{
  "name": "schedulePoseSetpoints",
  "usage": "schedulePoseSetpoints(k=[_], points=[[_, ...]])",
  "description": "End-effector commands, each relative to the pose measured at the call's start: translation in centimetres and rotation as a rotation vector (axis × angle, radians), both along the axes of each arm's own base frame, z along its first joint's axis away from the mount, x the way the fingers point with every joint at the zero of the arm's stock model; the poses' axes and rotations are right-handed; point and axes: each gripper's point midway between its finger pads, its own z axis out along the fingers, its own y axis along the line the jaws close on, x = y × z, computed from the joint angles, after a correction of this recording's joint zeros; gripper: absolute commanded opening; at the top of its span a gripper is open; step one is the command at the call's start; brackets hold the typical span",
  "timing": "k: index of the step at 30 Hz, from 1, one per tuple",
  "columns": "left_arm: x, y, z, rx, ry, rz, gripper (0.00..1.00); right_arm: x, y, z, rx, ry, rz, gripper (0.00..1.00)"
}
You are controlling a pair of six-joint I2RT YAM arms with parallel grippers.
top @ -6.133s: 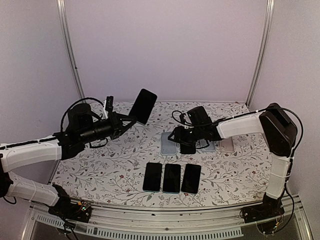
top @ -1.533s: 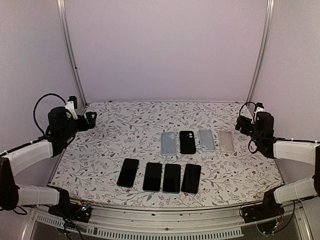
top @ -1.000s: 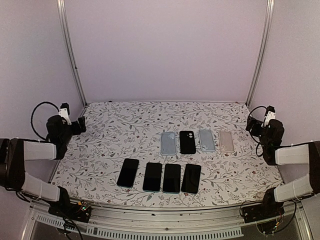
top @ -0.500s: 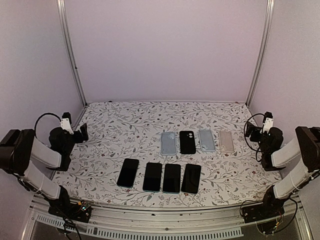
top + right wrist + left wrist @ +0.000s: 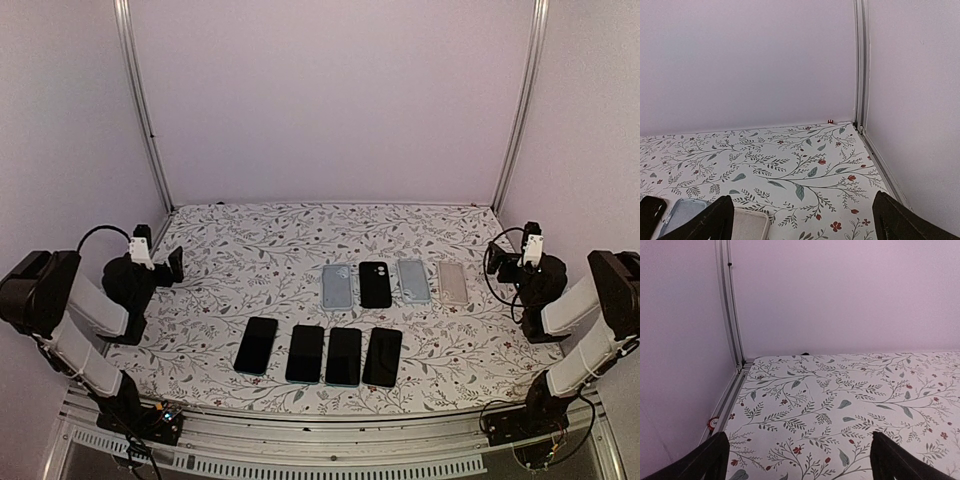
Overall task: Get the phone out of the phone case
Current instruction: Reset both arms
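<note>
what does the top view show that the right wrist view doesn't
Only the top view: four phones in the near row, the leftmost blue case, and the left gripper, off at the left. Both: a small red speck at the foot of the back wall, the floral cloth, the black case, grey-blue case and beige case, and the right gripper, open and empty.

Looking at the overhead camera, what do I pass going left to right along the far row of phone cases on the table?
pale blue case → black case → grey-blue case → beige case
</note>
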Motion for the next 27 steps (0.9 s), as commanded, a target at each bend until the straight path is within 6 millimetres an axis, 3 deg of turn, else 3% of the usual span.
schedulePoseSetpoints(k=[1, 6, 27], points=[[0.71, -1.00, 0.73, 0.052, -0.019, -0.040, 0.99, -0.15, 0.24, 0.25, -0.010, -0.019, 0.016, 0.99], [0.70, -1.02, 0.76, 0.052, -0.021, -0.041, 0.99, -0.58, 1.08, 0.54, -0.027, -0.039, 0.062, 0.99], [0.70, -1.03, 0.76, 0.052, -0.021, -0.041, 0.99, 0.25, 1.12, 0.10, -0.024, -0.006, 0.068, 0.99]])
